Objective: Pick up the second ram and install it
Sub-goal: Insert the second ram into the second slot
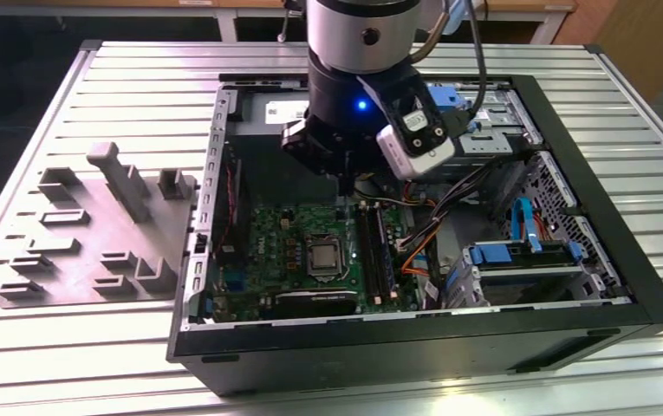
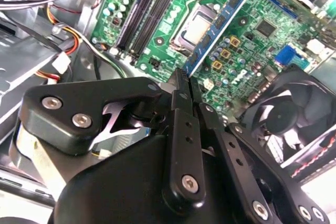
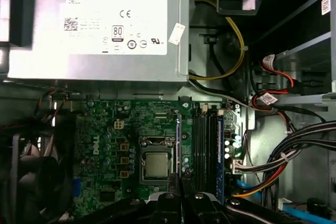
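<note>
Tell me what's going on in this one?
A robot arm reaches down into an open computer case. Its gripper is shut on the second ram, the thin blue strip, holding it above the green motherboard near the processor socket. The strip is not yet in the long black slots.

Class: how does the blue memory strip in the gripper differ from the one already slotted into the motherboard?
The second ram hangs above the motherboard, clamped in the gripper; the seated ram is plugged into it. The second ram shows its chip face; the seated ram shows its edge. Both are long, thin and blue.
</note>
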Action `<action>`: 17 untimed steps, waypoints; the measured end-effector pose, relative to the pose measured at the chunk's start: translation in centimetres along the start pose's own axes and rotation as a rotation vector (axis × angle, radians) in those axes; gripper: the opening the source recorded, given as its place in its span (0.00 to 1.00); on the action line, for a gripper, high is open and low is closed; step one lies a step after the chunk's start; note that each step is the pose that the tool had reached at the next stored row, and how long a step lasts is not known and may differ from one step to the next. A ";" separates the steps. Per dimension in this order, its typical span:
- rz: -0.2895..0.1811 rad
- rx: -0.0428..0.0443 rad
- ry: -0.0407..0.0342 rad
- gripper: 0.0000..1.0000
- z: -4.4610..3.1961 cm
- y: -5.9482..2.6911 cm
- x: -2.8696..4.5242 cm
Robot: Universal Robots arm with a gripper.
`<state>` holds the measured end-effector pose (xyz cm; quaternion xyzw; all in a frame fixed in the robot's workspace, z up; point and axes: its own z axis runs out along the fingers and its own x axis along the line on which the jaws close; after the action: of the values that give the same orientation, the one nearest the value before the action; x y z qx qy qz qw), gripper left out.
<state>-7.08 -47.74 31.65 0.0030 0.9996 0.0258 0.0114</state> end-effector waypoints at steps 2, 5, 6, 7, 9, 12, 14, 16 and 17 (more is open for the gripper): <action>0.000 0.0000 0.0000 0.13 0.01 0.00 -0.16; 0.000 0.0001 0.0005 0.13 0.02 0.01 -0.73; 0.000 0.0001 0.0009 0.13 0.04 0.01 -1.06; 0.000 0.0000 0.0013 0.13 0.06 0.01 -1.38; 0.000 0.0001 0.0019 0.13 0.10 0.01 -2.07; 0.000 0.0001 0.0020 0.13 0.18 0.01 -3.12; 0.000 0.0000 0.0020 0.13 0.23 0.01 -3.48; 0.000 0.0001 0.0021 0.13 0.23 0.01 -3.47; 0.000 0.0001 0.0021 0.13 0.23 0.01 -3.47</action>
<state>-3.60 -47.75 31.49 0.0031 0.9996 0.0258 0.0104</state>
